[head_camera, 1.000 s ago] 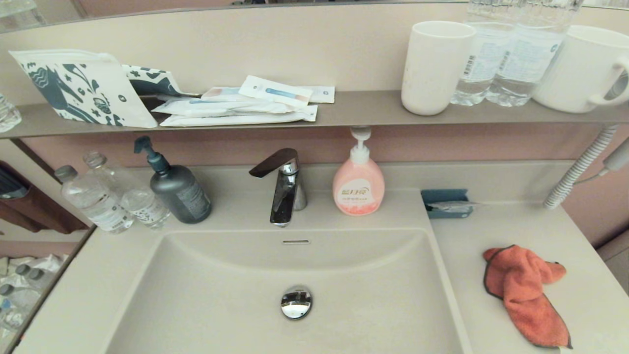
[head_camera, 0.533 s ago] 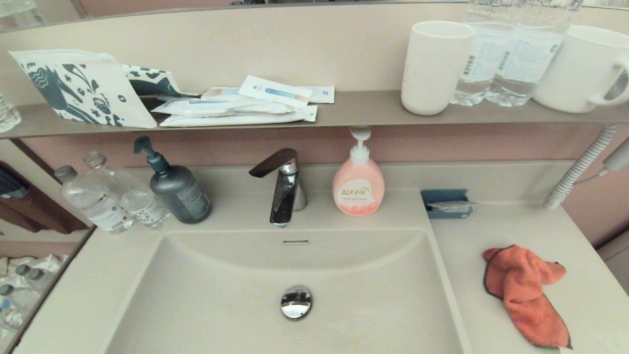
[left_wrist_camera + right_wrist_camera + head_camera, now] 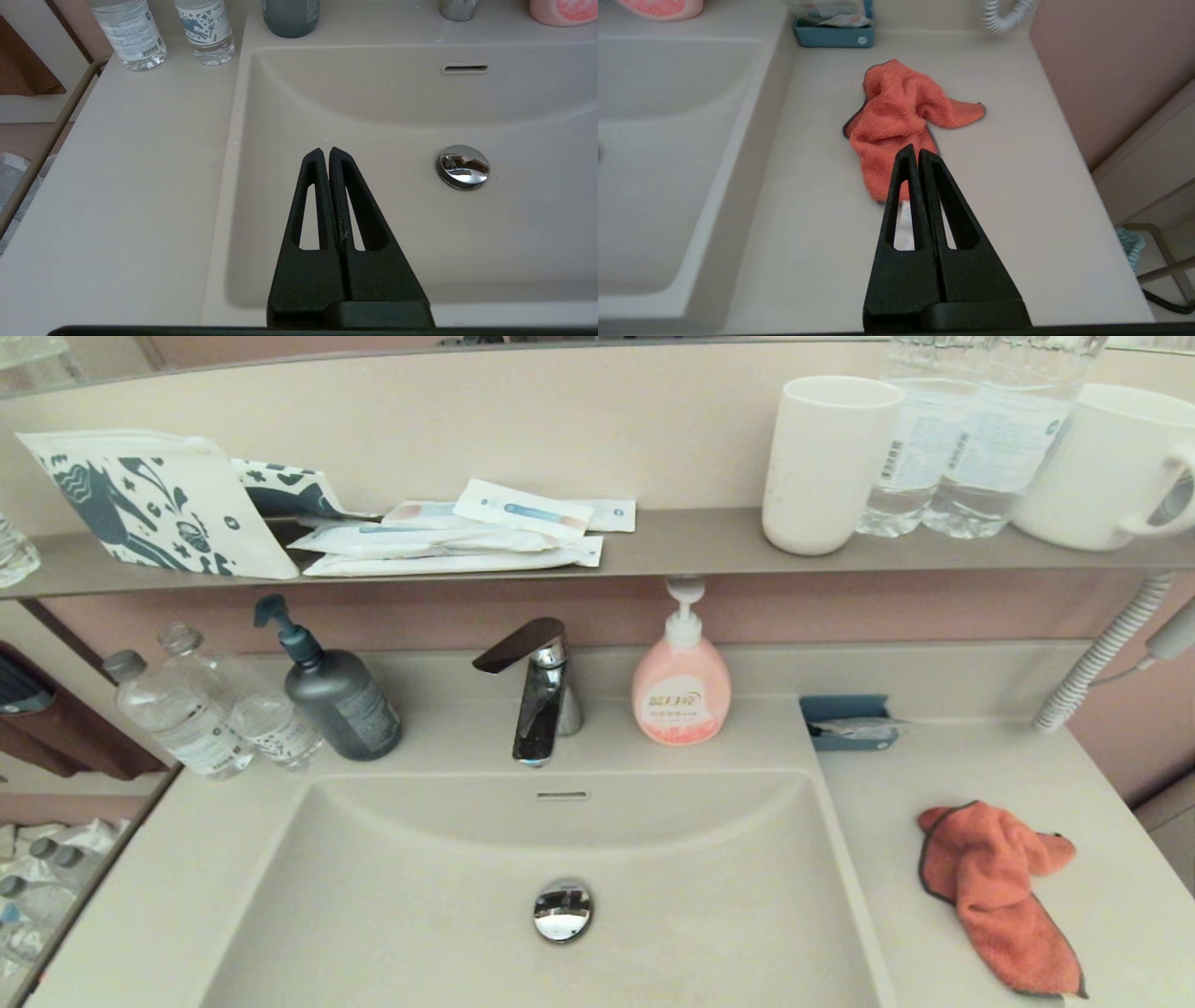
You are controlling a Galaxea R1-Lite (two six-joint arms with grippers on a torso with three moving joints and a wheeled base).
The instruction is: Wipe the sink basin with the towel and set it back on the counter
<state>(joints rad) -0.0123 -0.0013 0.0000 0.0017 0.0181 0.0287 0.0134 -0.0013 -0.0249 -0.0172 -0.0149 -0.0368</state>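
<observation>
- The towel (image 3: 997, 898) lies crumpled on the counter (image 3: 943, 775), on the robot's right of the sink basin (image 3: 392, 896) and well apart from the basin's rim; nothing holds it.
- The right gripper (image 3: 917, 151) hovers over that same stretch of counter, its two fingers pressed together and empty, tips aimed straight at the near end of the towel (image 3: 896, 126).
- From the fingers, the towel lies directly ahead and a little below; whether the tips touch the cloth cannot be told from the right wrist view.
- The towel's long axis runs roughly along the gripper's pointing line, away toward the blue tray (image 3: 833, 35) at the back wall, with one short flap sticking out sideways toward the wall on the right.
- The left gripper (image 3: 325, 151) is also closed and empty, and hangs over the basin's left part, with the drain plug (image 3: 463, 166) off to one side of it.
- The right arm is plainly the nearer one; the left has the whole basin between it and the cloth.
- The likely next move: the right fingers must spread before they can drop onto the bunched middle of the towel.
- Neither arm shows in the head view.
</observation>
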